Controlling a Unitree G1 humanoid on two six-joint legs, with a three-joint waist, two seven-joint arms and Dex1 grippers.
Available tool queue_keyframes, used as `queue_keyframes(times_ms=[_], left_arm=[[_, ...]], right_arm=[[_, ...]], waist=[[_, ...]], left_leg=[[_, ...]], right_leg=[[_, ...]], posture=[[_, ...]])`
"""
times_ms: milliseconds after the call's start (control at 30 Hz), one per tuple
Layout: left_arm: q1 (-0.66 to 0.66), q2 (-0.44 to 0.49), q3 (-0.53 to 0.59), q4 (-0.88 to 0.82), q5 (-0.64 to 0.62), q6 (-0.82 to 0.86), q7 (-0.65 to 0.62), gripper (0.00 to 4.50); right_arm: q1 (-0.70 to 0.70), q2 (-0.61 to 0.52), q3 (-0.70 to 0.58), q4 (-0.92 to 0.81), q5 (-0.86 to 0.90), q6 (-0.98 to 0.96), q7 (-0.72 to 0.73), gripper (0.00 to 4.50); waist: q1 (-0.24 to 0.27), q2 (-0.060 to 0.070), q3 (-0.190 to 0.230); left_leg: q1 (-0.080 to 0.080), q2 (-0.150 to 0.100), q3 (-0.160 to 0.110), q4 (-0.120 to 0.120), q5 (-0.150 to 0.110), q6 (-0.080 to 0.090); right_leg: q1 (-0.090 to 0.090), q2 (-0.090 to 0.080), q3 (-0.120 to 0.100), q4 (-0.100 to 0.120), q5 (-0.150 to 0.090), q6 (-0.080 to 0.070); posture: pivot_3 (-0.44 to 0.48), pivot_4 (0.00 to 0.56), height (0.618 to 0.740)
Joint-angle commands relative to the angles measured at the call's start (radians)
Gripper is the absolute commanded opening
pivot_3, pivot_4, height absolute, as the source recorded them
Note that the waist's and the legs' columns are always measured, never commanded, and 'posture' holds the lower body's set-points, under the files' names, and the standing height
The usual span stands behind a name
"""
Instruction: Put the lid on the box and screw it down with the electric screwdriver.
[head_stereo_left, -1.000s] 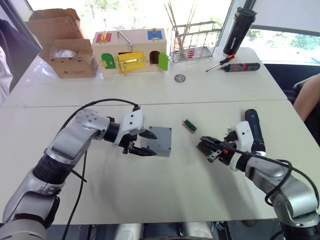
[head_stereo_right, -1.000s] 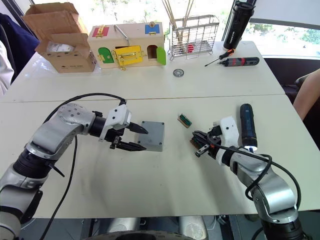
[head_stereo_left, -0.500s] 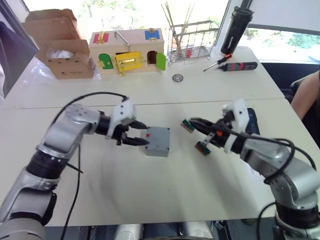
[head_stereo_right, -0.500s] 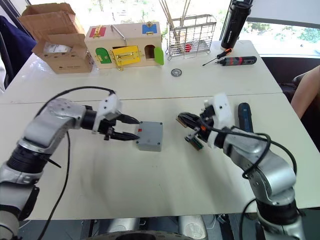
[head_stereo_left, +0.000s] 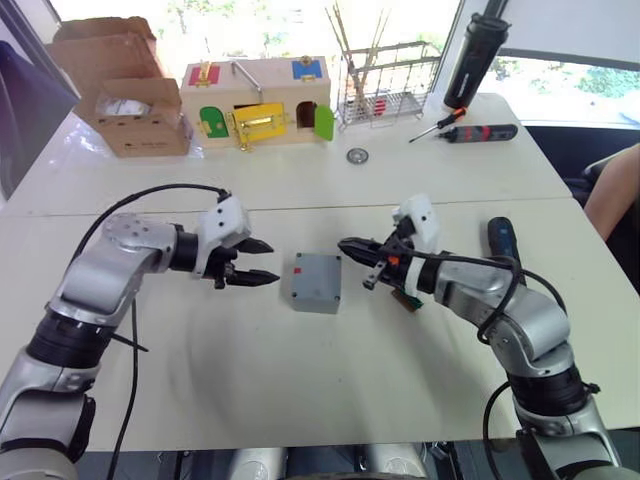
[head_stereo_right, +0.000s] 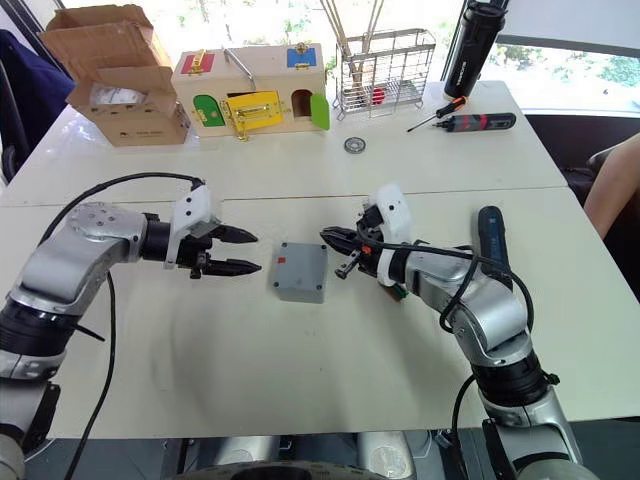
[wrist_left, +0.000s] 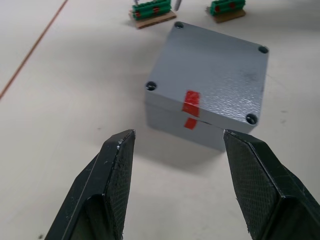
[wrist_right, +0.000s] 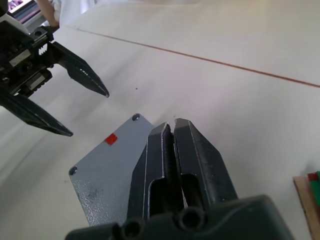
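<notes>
Released: my left hand (head_stereo_left: 262, 262) has backed off to 9 o'clock of the box (head_stereo_left: 316, 296), fingers spread. Lid (wrist_left: 215, 75) sits seated on it. Right hand (head_stereo_right: 337, 243), pressed together, hovers at its 3 o'clock; electric screwdriver (head_stereo_right: 491, 246) lies untouched, so screwing comes next.

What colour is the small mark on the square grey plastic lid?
Red, clearest in the left wrist view.

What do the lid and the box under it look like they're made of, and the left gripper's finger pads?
The lid and the box look like moulded grey plastic: matte, finely speckled, with recessed corner holes and red tape across the seam. The left gripper has black fingers with cross-hatched pads, probably rubber or textured plastic.
</notes>
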Motion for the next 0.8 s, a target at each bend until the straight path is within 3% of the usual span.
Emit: queue_keyframes(times_ms=[33, 800], left_arm=[[-0.008, -0.002, 0.045, -0.066, -0.045, 0.032, 0.016, 2.90], [-0.030, -0.021, 0.021, -0.084, -0.077, 0.061, 0.040, 2.90]], right_arm=[[-0.008, -0.001, -0.004, -0.027, -0.004, -0.021, 0.013, 0.10], [0.001, 0.015, 0.023, 0.031, -0.057, -0.037, 0.022, 0.10]], waist=[[0.001, 0.000, 0.000], [0.000, 0.000, 0.000]], left_leg=[[0.000, 0.000, 0.000, 0.000, 0.000, 0.000], [0.000, 0.000, 0.000, 0.000, 0.000, 0.000]], right_leg=[[0.000, 0.000, 0.000, 0.000, 0.000, 0.000], [0.000, 0.000, 0.000, 0.000, 0.000, 0.000]], posture=[[0.000, 0.150, 0.740], [0.000, 0.150, 0.740]])
